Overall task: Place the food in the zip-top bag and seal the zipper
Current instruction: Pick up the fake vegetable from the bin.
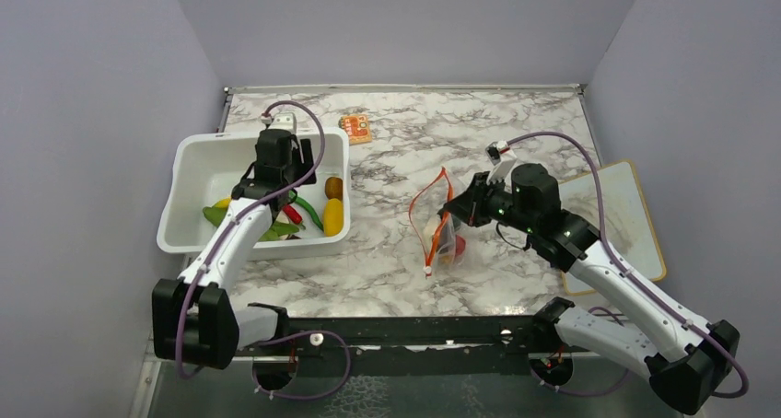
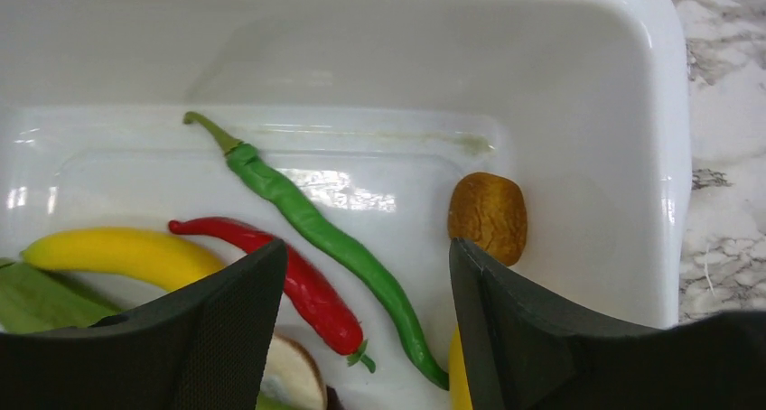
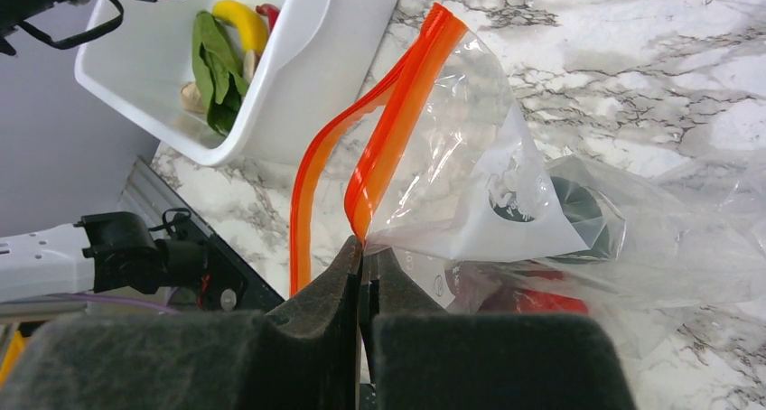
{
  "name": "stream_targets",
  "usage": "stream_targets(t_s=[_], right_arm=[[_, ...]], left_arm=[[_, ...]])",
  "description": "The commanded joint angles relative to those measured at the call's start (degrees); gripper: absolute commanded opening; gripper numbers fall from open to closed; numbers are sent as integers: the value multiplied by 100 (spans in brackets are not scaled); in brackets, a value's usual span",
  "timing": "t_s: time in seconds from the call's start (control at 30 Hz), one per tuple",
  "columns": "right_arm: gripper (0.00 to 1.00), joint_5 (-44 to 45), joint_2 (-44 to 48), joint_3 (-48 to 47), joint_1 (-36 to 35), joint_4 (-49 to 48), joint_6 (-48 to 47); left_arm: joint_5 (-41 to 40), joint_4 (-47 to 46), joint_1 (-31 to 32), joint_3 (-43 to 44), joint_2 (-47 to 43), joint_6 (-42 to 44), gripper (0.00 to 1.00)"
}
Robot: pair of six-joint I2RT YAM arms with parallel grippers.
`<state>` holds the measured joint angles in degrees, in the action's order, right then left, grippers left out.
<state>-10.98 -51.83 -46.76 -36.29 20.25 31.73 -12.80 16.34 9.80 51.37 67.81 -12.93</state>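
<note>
We are in the loading step. Our left gripper (image 2: 368, 247) hangs over the tub (image 2: 659, 112), fingers spread wide and holding nothing. Below the gap lie the green chilli (image 2: 316, 225) and red chilli (image 2: 303, 284), with the banana (image 2: 126, 252) to one side and the brown lump (image 2: 488, 216) to the other. Our right gripper (image 3: 364, 247) is pinched tight on one lip of the bag (image 3: 470, 148), right at the zipper (image 3: 397, 121). It holds the mouth lifted and gaping above the table (image 1: 396, 271), well apart from the tub. A red item (image 3: 533, 302) already sits inside the bag, and the zipper is unsealed.

Next, we judge, the left gripper must drop and close across one piece, probably the green chilli, then carry it to the mouth. The chilli is thin and lies slantwise, so the fingers may need turning.

The bag bears a white patch (image 3: 506, 220) with a dark round mark that we cannot read. An orange packet (image 1: 355, 127) at the far edge shows print too small to read.
</note>
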Motion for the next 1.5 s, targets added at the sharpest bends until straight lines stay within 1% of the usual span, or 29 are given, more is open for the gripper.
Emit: stream_targets(t_s=[0.0, 0.07, 0.13, 0.3, 0.5, 0.73, 1.0, 1.07, 1.17, 1.23, 1.47], right_arm=[[1, 276, -108, -1, -18, -195, -61], [1, 298, -233, -73, -15, -175, -122], [1, 290, -356, -182, -18, -114, -170], [1, 259, -432, -319, -18, -62, -230], [1, 454, -314, -384, -18, 98, -299], [1, 531, -266, -370, -18, 194, -309], [1, 435, -268, -527, -14, 386, -329], [1, 455, -221, -507, -18, 386, -325], [1, 474, -145, -454, -18, 390, -316], [1, 458, -134, -441, -18, 412, -312], [1, 378, -140, -317, -18, 359, -310]], left_arm=[[1316, -661, -4, 6, 550, -32, 66], [1874, -922, -5, -124, 666, -83, 66], [2149, -1113, -5, -233, 801, -205, 68], [2169, -1314, -5, -299, 1174, -231, 69], [2301, -1446, -5, -286, 1666, -265, 70], [2517, -1511, -5, -182, 2226, -245, 68], [2369, -1498, -12, 43, 2707, -298, 68], [2302, -1488, -13, 80, 2768, -298, 64], [2235, -1486, -8, 85, 2692, -289, 51], [2141, -1438, -5, 65, 2578, -262, 45], [1831, -1142, -5, 65, 2055, -190, 41]])
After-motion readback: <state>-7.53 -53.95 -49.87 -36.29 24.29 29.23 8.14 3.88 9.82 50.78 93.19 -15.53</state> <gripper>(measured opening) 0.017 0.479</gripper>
